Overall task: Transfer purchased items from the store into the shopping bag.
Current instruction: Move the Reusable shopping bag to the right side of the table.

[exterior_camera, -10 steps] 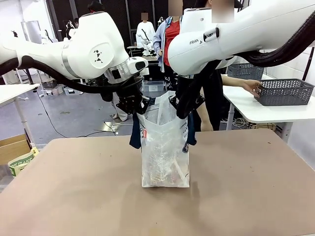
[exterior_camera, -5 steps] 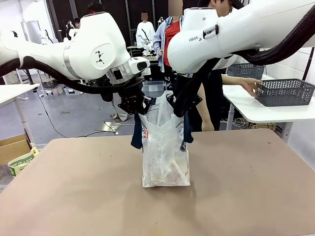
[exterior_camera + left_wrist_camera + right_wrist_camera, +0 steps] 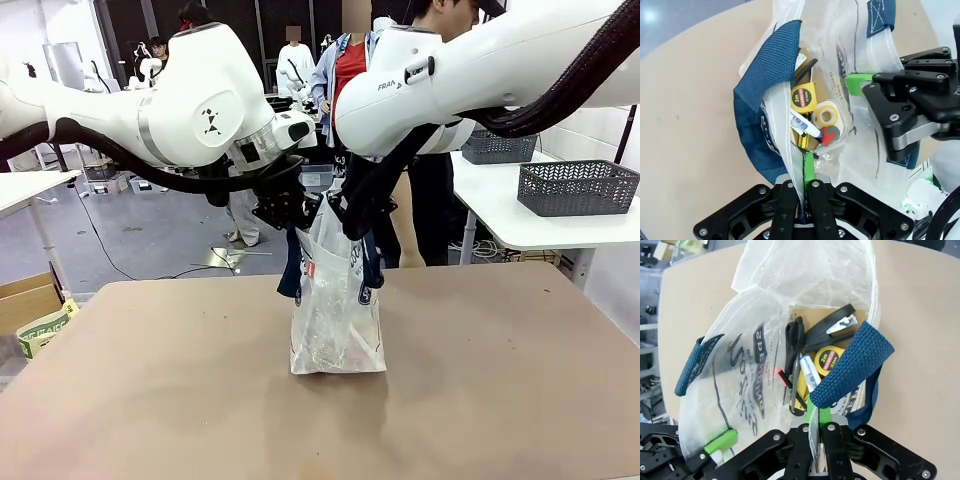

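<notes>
Front view first: holding the translucent white plastic shopping bag with navy strap handles (image 3: 335,310) upright mid-table, rim pinched tight on one side by the left gripper (image 3: 285,212) and on the other by the right gripper (image 3: 350,215). Drawn closer together over the last second, narrowing the bag's mouth.

Down the left wrist view: yellow tape measure (image 3: 803,96), clear tape roll (image 3: 827,116) and other small goods already inside.

Dark grey lattice plastic basket (image 3: 577,187) left on the white side table (image 3: 520,228), the person's hand withdrawn from it. Probably loading done, closing begun.

Bare tan tabletop (image 3: 150,380) underneath. Busy workshop behind, with people standing.
</notes>
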Controlling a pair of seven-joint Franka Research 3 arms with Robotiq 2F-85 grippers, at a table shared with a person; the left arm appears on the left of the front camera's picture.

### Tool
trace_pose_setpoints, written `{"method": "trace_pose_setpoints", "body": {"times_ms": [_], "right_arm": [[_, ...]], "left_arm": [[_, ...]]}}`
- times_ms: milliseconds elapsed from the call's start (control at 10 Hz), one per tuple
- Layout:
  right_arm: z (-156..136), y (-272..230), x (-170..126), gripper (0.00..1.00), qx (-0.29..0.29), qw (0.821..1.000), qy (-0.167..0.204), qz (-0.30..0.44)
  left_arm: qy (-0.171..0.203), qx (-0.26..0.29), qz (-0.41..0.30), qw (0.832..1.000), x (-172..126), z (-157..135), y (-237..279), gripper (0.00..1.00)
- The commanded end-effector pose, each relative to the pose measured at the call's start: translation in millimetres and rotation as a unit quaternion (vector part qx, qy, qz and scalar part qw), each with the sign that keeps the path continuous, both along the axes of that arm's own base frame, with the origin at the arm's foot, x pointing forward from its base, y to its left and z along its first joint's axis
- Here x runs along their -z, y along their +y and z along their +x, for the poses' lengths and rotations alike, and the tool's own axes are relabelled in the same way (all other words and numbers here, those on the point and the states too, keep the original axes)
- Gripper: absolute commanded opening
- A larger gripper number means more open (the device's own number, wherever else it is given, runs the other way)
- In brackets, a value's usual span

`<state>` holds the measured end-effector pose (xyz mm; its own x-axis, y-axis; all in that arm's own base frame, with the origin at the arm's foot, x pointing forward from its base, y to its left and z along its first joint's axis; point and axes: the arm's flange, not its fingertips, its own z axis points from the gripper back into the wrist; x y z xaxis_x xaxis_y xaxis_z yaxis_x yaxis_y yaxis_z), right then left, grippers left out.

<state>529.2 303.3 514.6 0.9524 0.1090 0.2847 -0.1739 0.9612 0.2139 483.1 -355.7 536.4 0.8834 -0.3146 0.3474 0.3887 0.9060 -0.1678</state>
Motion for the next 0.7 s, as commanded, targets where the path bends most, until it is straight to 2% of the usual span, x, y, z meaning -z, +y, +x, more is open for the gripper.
{"method": "trace_pose_setpoints", "body": {"times_ms": [0,300,500,600], "right_arm": [[-1.6,1.4,4.8,0.00,-0.002,1.000,-0.011,0.028],[0.7,4.7,7.7,0.00,-0.004,0.999,-0.010,0.034],[2.0,-0.8,3.2,0.00,0.026,0.999,0.015,0.024],[0.9,5.4,3.9,0.00,0.002,1.000,-0.003,0.013]], "left_arm": [[-0.015,-0.010,-0.009,1.000,-0.5,-0.3,-2.2,0.00],[-0.006,-0.006,-0.016,1.000,6.4,1.2,-10.7,0.00],[-0.009,-0.022,-0.009,1.000,6.2,-1.5,-3.6,0.00],[0.000,0.003,-0.005,1.000,8.5,2.2,-6.3,0.00]]}}
